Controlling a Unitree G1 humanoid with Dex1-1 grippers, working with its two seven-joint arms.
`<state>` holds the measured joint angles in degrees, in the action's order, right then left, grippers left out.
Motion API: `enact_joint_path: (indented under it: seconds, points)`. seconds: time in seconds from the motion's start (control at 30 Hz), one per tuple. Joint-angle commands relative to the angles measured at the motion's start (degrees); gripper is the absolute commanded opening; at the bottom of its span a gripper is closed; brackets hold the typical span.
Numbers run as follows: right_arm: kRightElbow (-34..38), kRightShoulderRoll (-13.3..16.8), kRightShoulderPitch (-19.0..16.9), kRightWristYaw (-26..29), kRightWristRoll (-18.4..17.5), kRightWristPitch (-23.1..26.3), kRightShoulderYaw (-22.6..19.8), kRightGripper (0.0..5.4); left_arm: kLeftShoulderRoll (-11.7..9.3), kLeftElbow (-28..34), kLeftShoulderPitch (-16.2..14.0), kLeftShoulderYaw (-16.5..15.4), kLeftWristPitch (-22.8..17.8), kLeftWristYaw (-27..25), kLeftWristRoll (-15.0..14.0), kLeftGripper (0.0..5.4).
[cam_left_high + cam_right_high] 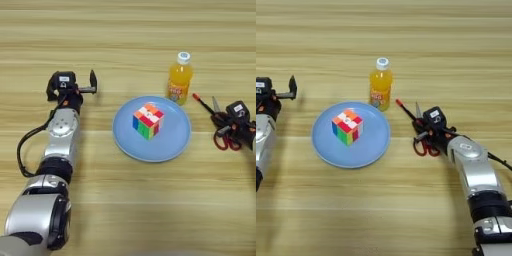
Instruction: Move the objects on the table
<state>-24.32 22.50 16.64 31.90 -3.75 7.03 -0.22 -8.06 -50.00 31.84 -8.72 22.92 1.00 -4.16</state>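
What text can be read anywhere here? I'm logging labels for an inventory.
None can be read.
Orange-juice bottle: its label carries print, too small and blurred to make out.
Left gripper and right gripper: a white sticker on each wrist housing, unreadable.
Puzzle cube, blue plate: no writing visible.

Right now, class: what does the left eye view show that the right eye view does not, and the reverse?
Left eye only: the whole left arm, from elbow to wrist, and its gripper well inside the picture.
Right eye only: the right arm's silver forearm behind the right gripper, which sits over the scissors.
Both: cube on the blue plate, bottle behind the plate, pen held in the right gripper beside the scissors.
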Motion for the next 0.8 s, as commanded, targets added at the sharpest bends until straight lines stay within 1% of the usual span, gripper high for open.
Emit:
enact_joint_path:
  seconds: [0.03, 0.23, 0.43, 0.67, 0.8]
  points:
    - [1.13, 0.00, -1.27, 0.10, -0.37, 1.25, -0.05, 0.59, -0.19, 0.73, 0.10, 0.17, -0.20, 0.37, 0.79, 5.40]
    - [8.37, 0.70, -2.21, -1.04, -2.66, 3.09, -2.86, 0.59, -0.19, 0.63, 0.17, 0.17, -0.22, 0.37, 0.80, 5.40]
    - [13.58, 1.28, -3.69, -1.47, -3.46, 4.99, -4.17, 0.58, -0.16, 0.49, 0.30, 0.19, -0.23, 0.43, 0.83, 5.40]
    - [16.96, 1.76, -4.81, -2.09, -3.86, 6.22, -5.31, 0.57, -0.21, 0.40, 0.34, 0.16, -0.24, 0.39, 0.80, 5.40]
    - [15.29, 2.45, -4.44, -3.47, -3.84, 6.10, -7.18, 0.57, -0.20, 0.29, 0.39, 0.15, -0.20, 0.40, 0.80, 5.40]
